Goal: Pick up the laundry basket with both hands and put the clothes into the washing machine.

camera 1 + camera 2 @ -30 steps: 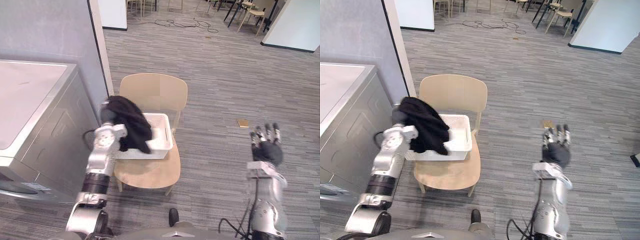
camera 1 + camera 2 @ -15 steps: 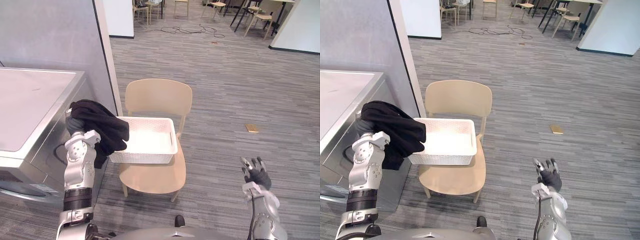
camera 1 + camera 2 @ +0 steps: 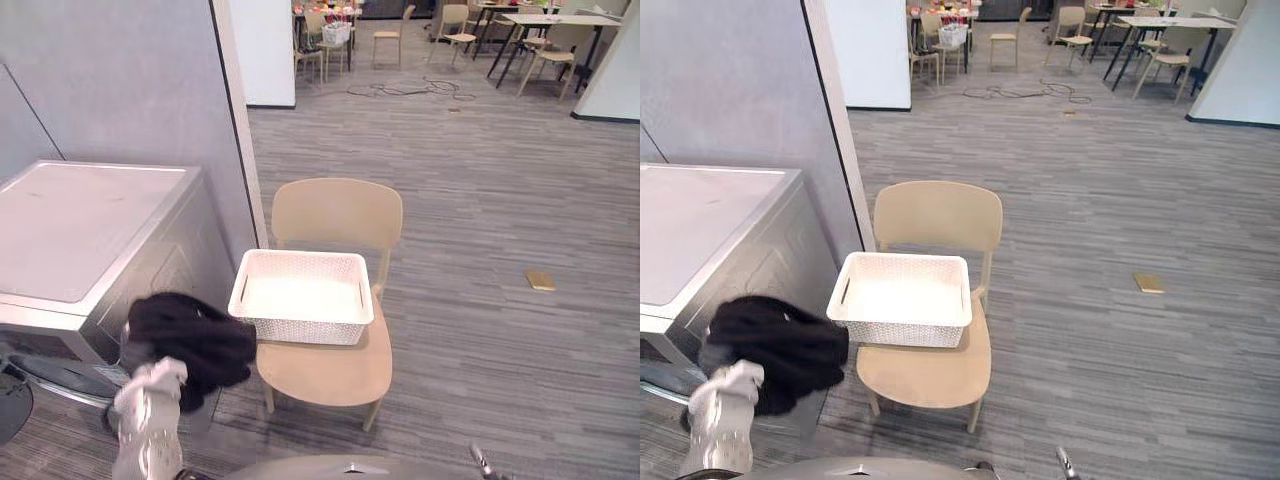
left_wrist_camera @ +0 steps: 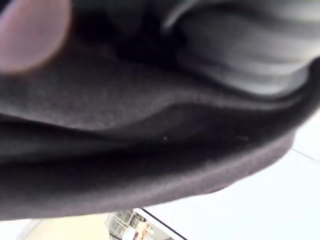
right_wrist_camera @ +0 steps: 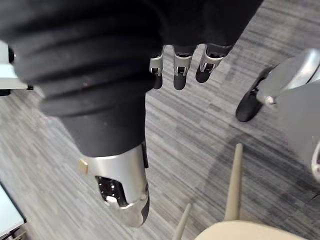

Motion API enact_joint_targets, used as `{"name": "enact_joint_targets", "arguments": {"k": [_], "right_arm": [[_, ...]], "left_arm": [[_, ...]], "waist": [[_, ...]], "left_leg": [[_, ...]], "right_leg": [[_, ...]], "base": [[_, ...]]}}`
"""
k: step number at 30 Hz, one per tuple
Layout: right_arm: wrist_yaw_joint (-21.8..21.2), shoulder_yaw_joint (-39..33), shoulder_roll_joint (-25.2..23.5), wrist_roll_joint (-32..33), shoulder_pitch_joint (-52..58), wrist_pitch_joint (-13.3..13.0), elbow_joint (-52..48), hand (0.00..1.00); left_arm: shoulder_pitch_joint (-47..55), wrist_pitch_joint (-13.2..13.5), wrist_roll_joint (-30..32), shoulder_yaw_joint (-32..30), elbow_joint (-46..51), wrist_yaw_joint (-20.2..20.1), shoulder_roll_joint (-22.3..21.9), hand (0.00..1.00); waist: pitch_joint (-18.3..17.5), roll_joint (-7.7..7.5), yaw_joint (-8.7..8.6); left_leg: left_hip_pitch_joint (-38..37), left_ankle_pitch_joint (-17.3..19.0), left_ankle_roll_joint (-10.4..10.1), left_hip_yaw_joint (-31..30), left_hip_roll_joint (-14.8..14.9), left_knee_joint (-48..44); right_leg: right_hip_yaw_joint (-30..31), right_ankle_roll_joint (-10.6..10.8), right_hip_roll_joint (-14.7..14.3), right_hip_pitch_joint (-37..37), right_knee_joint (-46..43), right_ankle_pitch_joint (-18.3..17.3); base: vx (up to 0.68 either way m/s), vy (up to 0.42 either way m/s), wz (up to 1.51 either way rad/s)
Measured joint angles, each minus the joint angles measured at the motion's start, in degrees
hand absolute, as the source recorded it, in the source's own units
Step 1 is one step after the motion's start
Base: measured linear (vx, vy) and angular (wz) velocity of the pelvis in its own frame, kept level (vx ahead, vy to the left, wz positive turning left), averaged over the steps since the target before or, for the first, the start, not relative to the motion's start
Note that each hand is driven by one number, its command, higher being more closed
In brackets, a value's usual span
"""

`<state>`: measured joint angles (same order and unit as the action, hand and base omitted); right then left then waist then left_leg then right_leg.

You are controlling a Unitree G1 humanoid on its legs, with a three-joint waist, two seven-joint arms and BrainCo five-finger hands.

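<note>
While the clothes sit bunched in a dark heap at the lower left of the frame, you can see they are out of the basket. They cover your left robot hand, in front of the washer's grey face and just beside the basket's near left corner. You cannot tell whether cloth and basket touch. That robot hand's fingers are shut on the cloth; its wrist view shows dark folds pressed close to the lens. The white basket stands level on the seat of the chair, in the middle of the frame, its far rim near the backrest. The washer takes the left of the frame, its pale top flat. Your right robot hand hangs over the grey striped floor near a chair leg, fingers straight in a loose row and gripping nothing. A small tan thing lies on the floor at the right, well apart from the chair.
</note>
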<state>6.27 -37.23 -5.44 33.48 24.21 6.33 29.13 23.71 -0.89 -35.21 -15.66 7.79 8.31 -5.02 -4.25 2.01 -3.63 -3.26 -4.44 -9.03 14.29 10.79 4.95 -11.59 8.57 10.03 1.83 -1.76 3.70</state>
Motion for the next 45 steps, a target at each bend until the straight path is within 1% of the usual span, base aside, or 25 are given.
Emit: {"name": "enact_joint_targets", "arguments": {"k": [7, 12, 15, 18, 20, 22, 23, 24, 25, 26, 28, 29, 30, 32, 33, 34, 35, 36, 37, 39, 41, 42, 43, 44, 45], "right_arm": [[0.04, 1.01, -0.02, 1.07, -0.60, -1.14, 13.17, 0.00], [0.28, 3.96, 0.81, 0.75, -2.93, -1.14, 17.41, 0.00], [0.53, 6.21, 1.30, -0.12, -4.73, -1.69, 18.69, 0.00], [0.89, 8.96, 2.71, -0.16, -6.91, -2.76, 19.10, 0.00], [1.98, 11.60, 3.73, -1.13, -7.93, -2.81, 19.07, 0.00], [2.63, 12.79, 4.59, -2.43, -9.57, -2.71, 19.10, 0.00], [2.80, 12.81, 4.84, -2.49, -10.26, -2.74, 19.19, 0.00], [2.97, 12.80, 4.72, -2.48, -10.54, -2.78, 19.19, 0.00], [3.28, 12.81, 4.62, -2.46, -11.78, -3.24, 19.17, 0.00], [4.01, 12.61, 5.06, -2.41, -12.53, -3.96, 18.82, 0.00], [4.30, 12.36, 5.56, -2.35, -13.37, -4.60, 18.49, 0.00], [4.33, 12.33, 5.27, -2.28, -13.66, -4.94, 18.24, 0.00], [4.40, 12.03, 4.76, -2.27, -13.80, -4.97, 17.28, 0.00], [4.43, 10.48, 3.97, -2.27, -13.76, -5.00, 16.62, 0.00], [4.42, 9.22, 3.60, -2.30, -13.81, -4.90, 16.52, 0.00], [4.57, 8.40, 3.46, -2.38, -13.95, -4.99, 16.52, 0.00], [4.91, 6.70, 2.37, -2.18, -14.05, -4.36, 16.67, 0.00], [5.01, 6.38, 1.68, -2.07, -14.00, -4.13, 16.64, 0.00], [5.24, 5.95, 1.19, -1.59, -13.91, -3.88, 16.69, 0.00], [5.40, 6.14, 1.10, -1.10, -13.90, -3.79, 16.17, 0.00], [6.21, 6.78, 0.78, -0.85, -13.31, -3.68, 14.10, 0.00], [6.42, 6.78, 0.80, -0.33, -12.91, -3.79, 13.78, 0.00], [6.48, 6.76, 0.84, 0.47, -12.36, -3.87, 13.37, 0.00], [6.51, 6.58, 0.84, 0.99, -12.05, -4.49, 12.61, 0.00], [6.40, 6.53, 0.87, 1.07, -11.39, -5.02, 12.29, 0.00]], "left_arm": [[3.21, -0.40, -3.00, 0.48, -14.65, -1.33, -1.68, 1.00], [3.03, -1.14, -2.89, 1.83, -18.63, -1.57, -1.55, 1.00], [2.23, -1.15, -2.92, 2.30, -18.64, -1.62, -1.28, 1.00], [1.31, -1.14, -2.96, 2.89, -18.56, -1.61, -0.98, 1.00], [0.97, -1.14, -3.10, 3.49, -18.50, -1.54, -0.86, 1.00], [0.44, -1.13, -3.44, 3.92, -18.29, -1.46, -0.60, 1.00], [0.00, -1.13, -3.43, 4.43, -18.27, -1.36, -0.51, 1.00], [-0.46, -1.13, -3.41, 4.48, -17.99, -1.31, -0.27, 1.00], [-0.98, -1.10, -3.38, 4.56, -17.35, -1.47, 0.16, 1.00], [-0.90, -1.11, -3.37, 4.58, -17.39, -1.46, -0.01, 1.00], [-0.52, -1.09, -3.38, 4.44, -17.31, -1.47, -0.32, 1.00], [-0.70, -1.11, -3.38, 4.61, -17.24, -1.64, -0.29, 1.00], [-0.83, -1.13, -3.38, 4.64, -16.97, -2.11, -0.02, 1.00], [-0.98, -1.21, -3.38, 4.60, -15.62, -2.53, 0.03, 1.00], [-0.77, -1.21, -3.37, 4.46, -14.41, -2.62, -0.28, 1.00], [-0.93, -1.21, -3.36, 4.16, -13.91, -2.61, -0.27, 1.00], [-1.70, -0.97, -3.29, 2.86, -12.67, -2.57, -0.21, 1.00], [-2.13, -0.84, -3.28, 2.29, -12.49, -2.58, -0.14, 1.00], [-2.39, -0.82, -3.17, 1.76, -12.40, -2.59, -0.01, 1.00], [-1.60, -0.85, -2.75, 1.14, -12.40, -2.60, -0.17, 1.00], [-0.31, -0.97, -2.68, 1.16, -12.38, -2.80, -0.01, 1.00], [-0.19, -0.99, -2.68, 1.47, -12.38, -2.89, -0.08, 1.00], [0.51, -1.02, -2.57, 2.06, -12.38, -3.00, -0.21, 1.00], [0.82, -1.33, -0.67, 2.62, -12.73, -3.01, -0.66, 1.00], [0.70, -1.55, -0.12, 3.56, -13.07, -3.01, -0.67, 1.00]], "waist": [[0.36, 0.26, 1.87], [0.99, 0.16, 2.45], [3.42, -0.32, 2.46], [7.52, -0.27, 3.13], [8.13, -0.34, 3.18], [10.03, -0.75, 3.33], [10.67, -1.16, 3.34], [11.21, -2.44, 3.18], [12.24, -2.66, 3.22], [13.24, -2.10, 3.24], [13.22, -0.85, 3.18], [13.26, -0.73, 3.03], [13.42, -1.00, 3.20], [13.53, -1.22, 2.99], [13.60, -1.28, 3.19], [13.31, -0.82, 3.41], [13.54, -2.81, 3.01], [13.62, -3.57, 3.03], [13.82, -3.95, 3.49], [14.06, -3.93, 4.33], [14.22, -3.36, 5.32], [14.22, -3.15, 5.42], [14.22, -2.72, 5.68], [14.54, -2.83, 5.94], [14.81, -2.42, 5.36]], "left_leg": [[-1.82, 0.17, 0.15, 1.67, 0.47, -0.01], [-1.56, 0.22, 0.08, 3.30, 1.04, -0.07], [-0.19, 0.63, -0.49, 3.25, 2.58, -2.76], [3.17, 1.45, -0.71, 2.35, 4.71, -8.68], [6.69, 0.53, 0.58, 0.47, 4.27, -9.11], [8.69, 1.11, 6.08, -0.06, 2.38, -6.71], [8.98, 4.95, 11.26, 2.05, 1.38, -3.86], [9.39, 4.80, 11.66, 3.97, 1.07, -4.56], [12.32, 3.83, 11.61, 6.53, 0.81, -13.01], [13.19, 4.08, 12.04, 8.81, 2.02, -22.03], [11.50, 6.43, 11.95, 10.42, 4.04, -28.48], [9.69, 9.47, 11.41, 11.09, 5.32, -30.15], [8.46, 10.68, 10.61, 11.17, 6.86, -31.21], [6.42, 11.25, 9.41, 11.12, 9.94, -31.96], [6.27, 13.17, 5.90, 11.04, 9.81, -31.78], [6.31, 14.54, 4.10, 11.34, 8.74, -31.81], [7.88, 15.39, 2.72, 10.24, 5.46, -31.65], [8.70, 15.48, 2.59, 9.65, 4.66, -31.67], [9.83, 16.68, 1.25, 8.86, 4.34, -32.12], [11.48, 18.57, 1.53, 7.78, 4.30, -34.94], [12.89, 21.61, 1.87, 7.09, 4.10, -38.29], [13.32, 22.11, 2.25, 6.75, 3.81, -39.10], [14.24, 22.86, 2.72, 6.72, 3.12, -39.95], [14.67, 23.34, 3.53, 6.88, 1.02, -39.69], [14.15, 23.36, 3.90, 5.83, -0.72, -38.68]], "right_leg": [[-2.12, 0.38, 0.93, -1.55, -2.66, -1.93], [-1.67, 0.03, 1.22, 0.54, -6.13, -3.19], [-1.78, -0.80, 1.23, 3.18, -12.48, -6.55], [-2.92, -1.75, 1.12, 5.26, -18.67, -9.68], [-4.98, -1.98, 2.58, 8.37, -22.56, -11.38], [-8.12, -2.10, 5.83, 10.16, -26.53, -13.61], [-10.53, -2.61, 7.45, 9.88, -26.18, -14.05], [-11.79, -3.47, 9.45, 9.88, -25.35, -13.95], [-14.66, -4.40, 12.16, 9.56, -25.55, -13.53], [-17.16, -4.59, 13.18, 8.33, -25.58, -13.37], [-19.81, -4.18, 13.94, 6.90, -26.65, -12.98], [-21.99, -4.13, 15.03, 5.76, -27.41, -12.95], [-23.28, -3.55, 16.09, 4.86, -27.78, -12.60], [-24.80, -1.84, 18.44, 3.42, -28.71, -11.51], [-25.13, -0.23, 20.34, 2.98, -29.43, -10.39], [-25.26, 0.13, 21.02, 2.83, -29.42, -9.62], [-25.34, 0.28, 23.20, 2.73, -27.98, -8.87], [-25.28, 0.24, 23.33, 2.46, -26.83, -8.14], [-25.50, -0.32, 22.56, 1.66, -24.60, -5.71], [-26.58, 0.19, 21.84, -0.23, -21.68, -2.53], [-27.65, 1.63, 21.68, -3.18, -18.27, -0.79], [-28.43, 1.47, 21.78, -4.12, -17.19, -0.21], [-28.61, 0.33, 21.97, -4.47, -15.60, 1.16], [-28.12, -4.31, 23.71, -4.22, -15.71, 5.13], [-26.33, -8.25, 25.20, -3.83, -18.04, 8.31]], "base": [[-0.03, 0.004, 0.17], [-0.02, -0.007, -0.02], [-0.03, -0.082, 0.08], [-0.07, -0.110, 0.24], [-0.08, -0.093, 0.67], [-0.06, -0.066, 1.11], [-0.05, -0.063, 1.20], [-0.03, -0.026, 1.37], [-0.03, -0.035, 1.24], [-0.04, -0.036, 1.11], [-0.05, -0.008, 0.80], [-0.03, 0.097, 0.87], [-0.01, 0.130, 0.80], [0.01, 0.272, 0.69], [0.01, 0.389, 0.63], [0.01, 0.496, 0.78], [-0.02, 0.395, 0.72], [-0.05, 0.414, 0.86], [-0.06, 0.248, 0.46], [-0.06, 0.232, 0.30], [-0.09, 0.209, 0.27], [-0.08, 0.209, 0.28], [-0.05, 0.247, 0.37], [-0.03, 0.291, 0.59], [0.01, 0.270, 0.79]]}}
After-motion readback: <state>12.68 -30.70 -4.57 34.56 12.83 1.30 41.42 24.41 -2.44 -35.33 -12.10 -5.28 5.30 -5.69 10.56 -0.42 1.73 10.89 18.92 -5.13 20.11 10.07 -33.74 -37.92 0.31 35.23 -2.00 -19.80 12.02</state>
